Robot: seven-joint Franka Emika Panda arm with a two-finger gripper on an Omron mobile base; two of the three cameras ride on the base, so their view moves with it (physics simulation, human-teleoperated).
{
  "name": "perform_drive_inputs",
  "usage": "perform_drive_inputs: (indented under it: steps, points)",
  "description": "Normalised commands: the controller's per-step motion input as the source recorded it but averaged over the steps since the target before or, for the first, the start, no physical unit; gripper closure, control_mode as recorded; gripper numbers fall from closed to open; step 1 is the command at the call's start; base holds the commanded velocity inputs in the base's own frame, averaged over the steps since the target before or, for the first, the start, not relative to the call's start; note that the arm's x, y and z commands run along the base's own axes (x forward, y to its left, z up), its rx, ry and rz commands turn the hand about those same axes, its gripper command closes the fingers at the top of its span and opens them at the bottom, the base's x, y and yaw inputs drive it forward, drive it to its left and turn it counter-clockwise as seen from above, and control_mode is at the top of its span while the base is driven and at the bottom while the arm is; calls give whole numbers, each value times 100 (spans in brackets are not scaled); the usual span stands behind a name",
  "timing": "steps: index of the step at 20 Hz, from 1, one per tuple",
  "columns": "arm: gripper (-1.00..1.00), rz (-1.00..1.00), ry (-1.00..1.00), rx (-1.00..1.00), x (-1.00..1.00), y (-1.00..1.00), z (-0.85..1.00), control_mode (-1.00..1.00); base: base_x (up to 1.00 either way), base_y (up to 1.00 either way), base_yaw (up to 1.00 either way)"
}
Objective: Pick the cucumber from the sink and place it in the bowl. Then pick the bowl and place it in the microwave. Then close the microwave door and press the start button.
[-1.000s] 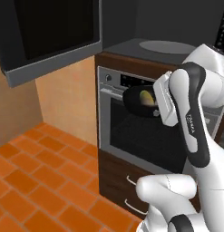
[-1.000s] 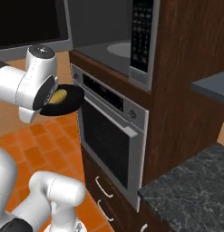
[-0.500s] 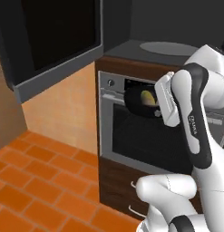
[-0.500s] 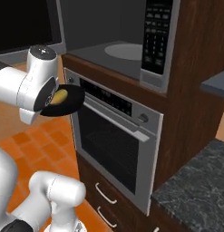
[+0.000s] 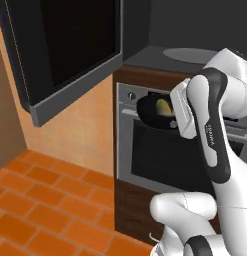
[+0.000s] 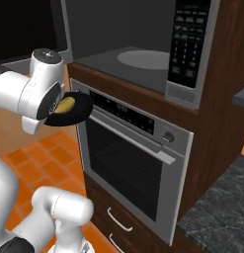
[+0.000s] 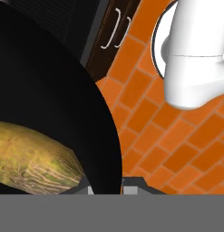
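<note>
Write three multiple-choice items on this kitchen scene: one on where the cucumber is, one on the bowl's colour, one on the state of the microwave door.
1. Where is the cucumber?
A. On the microwave's turntable
B. In the bowl held by the gripper
C. On the floor tiles

2. What colour is the bowl?
A. Black
B. White
C. Silver

3. How does the microwave door stand?
A. Shut
B. Taken off and lying on the floor
C. Swung open

Answers:
1. B, as the yellow-green piece lies inside the bowl, which the gripper clamps by its rim in front of the oven.
2. A, since the bowl shows plain black in both base views and the hand view.
3. C, because the dark panel stands out to the left and the microwave shows its grey inside and bare round turntable.
</note>
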Motion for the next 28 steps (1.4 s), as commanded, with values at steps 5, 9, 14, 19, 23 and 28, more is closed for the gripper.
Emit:
perform_drive_inputs:
  steps: [5, 9, 14, 19, 23, 28]
  points:
    - [100, 0, 0, 0, 0, 0, 0, 100, 6, -15, -14]
    - [100, 0, 0, 0, 0, 0, 0, 100, 0, 6, -25]
    - [100, 0, 0, 0, 0, 0, 0, 100, -8, 18, -12]
    - [100, 0, -3, 0, 0, 2, 4, -100, -12, 26, 0]
    - [100, -4, -16, 0, -6, 5, 30, -100, 0, 0, 0]
    - [100, -16, -27, 0, -3, -1, 43, -100, 0, 0, 0]
